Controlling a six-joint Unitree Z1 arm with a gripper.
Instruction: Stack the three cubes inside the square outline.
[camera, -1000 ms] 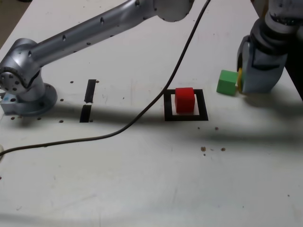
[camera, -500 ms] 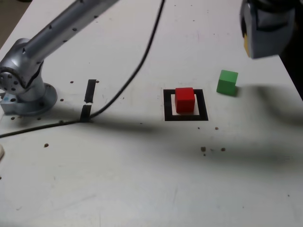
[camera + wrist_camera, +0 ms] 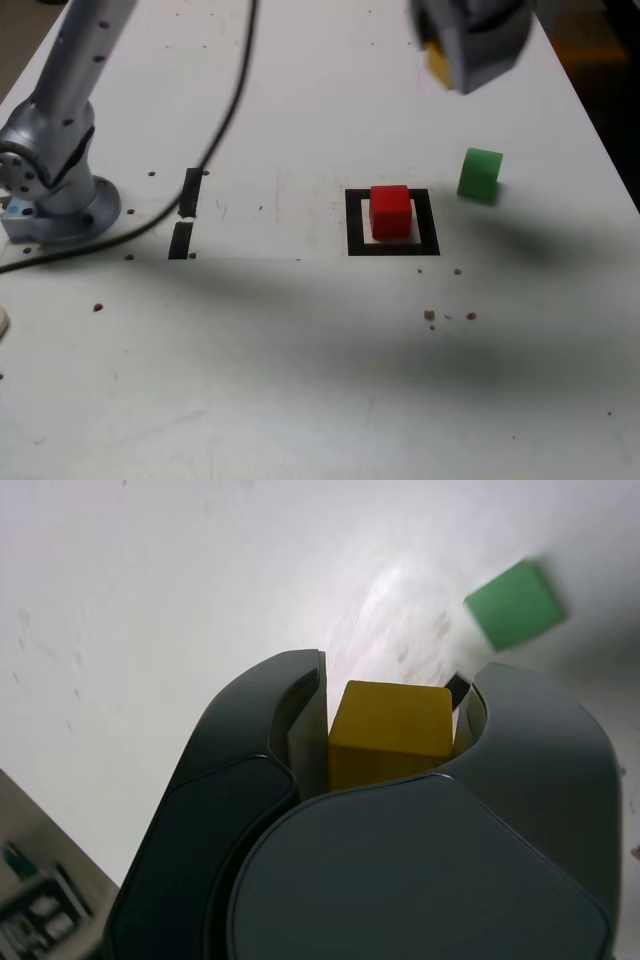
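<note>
My base (image 3: 50, 195) sits well to the exterior view's left of the square outline (image 3: 392, 248), where the red cube (image 3: 391, 211) rests on the worktop (image 3: 300, 380). My gripper (image 3: 462, 45), clamped on the yellow cube (image 3: 388, 730), has risen and swung leftward since half a second ago, now above and beyond the outline. The green cube (image 3: 480, 173) stays just right of the outline.

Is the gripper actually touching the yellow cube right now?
Touching. In the wrist view the yellow cube sits clamped between the gripper jaws, both pressed against its sides. The exterior view shows it carried high above the table.
</note>
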